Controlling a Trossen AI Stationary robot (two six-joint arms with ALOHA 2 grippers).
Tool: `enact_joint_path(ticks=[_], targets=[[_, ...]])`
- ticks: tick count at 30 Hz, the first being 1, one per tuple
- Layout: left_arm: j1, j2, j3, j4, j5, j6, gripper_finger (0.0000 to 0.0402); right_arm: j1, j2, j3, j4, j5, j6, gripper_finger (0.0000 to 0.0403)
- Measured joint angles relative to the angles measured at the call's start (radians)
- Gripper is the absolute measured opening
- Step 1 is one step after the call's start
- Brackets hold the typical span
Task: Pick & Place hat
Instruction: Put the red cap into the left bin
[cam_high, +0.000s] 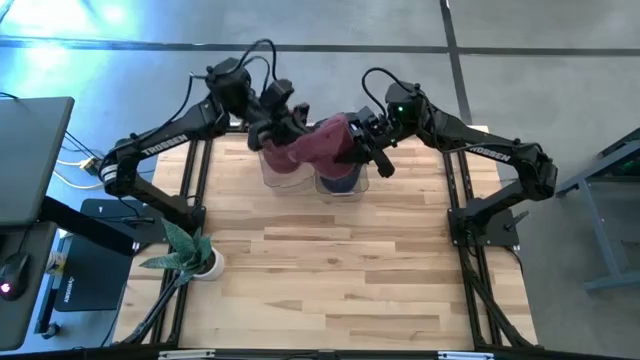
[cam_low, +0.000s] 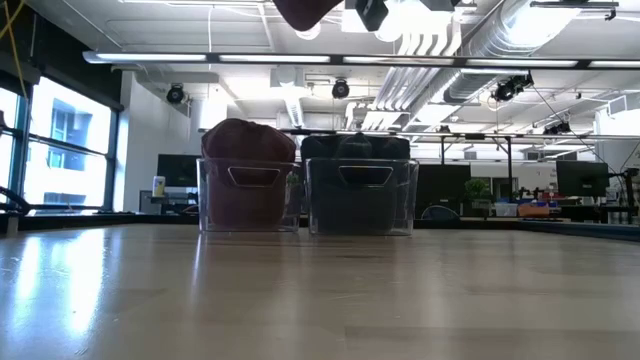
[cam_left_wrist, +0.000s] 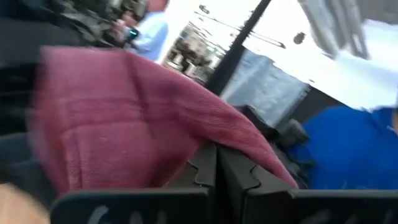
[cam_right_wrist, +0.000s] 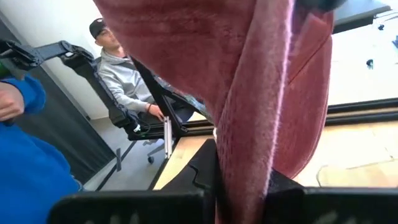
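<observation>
High view: both grippers are clenched on the maroon hat (cam_high: 318, 143), the left gripper (cam_high: 290, 130) at its left edge, the right gripper (cam_high: 362, 143) at its right. It hangs stretched between them above two clear bins (cam_high: 312, 176) at the table's (cam_high: 330, 270) far edge.

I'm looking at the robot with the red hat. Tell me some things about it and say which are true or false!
1. Both end effectors hold the maroon hat. True: left end effector, right end effector.
2. The hat lies on the table. False: it is held up above the bins.
3. Two clear bins stand side by side. True.
4. Both bins are empty. False: one holds maroon things, the other dark ones.
5. A potted plant stands on the table's left edge. True.
</observation>
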Motion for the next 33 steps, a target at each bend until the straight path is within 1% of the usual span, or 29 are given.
enact_joint_path(ticks=[5,9,11,16,18,21,24,28,33], targets=[[0.099,0.0,0.0,-0.006,0.007,-0.036,0.0001,-0.001,0.0,0.0,-0.02,0.004,0.0,0.001],[0.137,0.001,0.0,-0.006,0.006,-0.06,0.0001,0.0,0.0,0.0,-0.042,0.035,-0.001,0.0017],[0.129,0.014,0.001,0.001,0.007,-0.06,0.0001,0.0,0.0,0.0,-0.054,0.053,-0.009,0.0017],[0.058,0.08,-0.001,0.042,-0.019,-0.064,0.0001,0.0,0.0,0.0,-0.117,0.081,-0.046,0.001],[0.031,0.095,-0.001,0.091,-0.012,-0.087,0.0001,0.0,0.0,0.0,-0.129,0.084,-0.05,0.001],[0.008,0.103,0.0,0.16,0.035,-0.13,0.0001,0.001,0.0,0.0,-0.138,0.08,-0.051,0.0015],[0.005,0.107,0.0,0.17,0.039,-0.126,0.0,0.001,0.0,0.0,-0.139,0.071,-0.049,0.0016],[0.069,0.076,-0.001,0.17,0.053,-0.113,0.0,0.001,-0.002,0.0,-0.137,0.066,-0.05,0.0009],[0.169,0.037,0.0,0.161,0.149,-0.104,0.0001,0.003,-0.002,0.0,-0.11,0.048,-0.044,0.0012]])
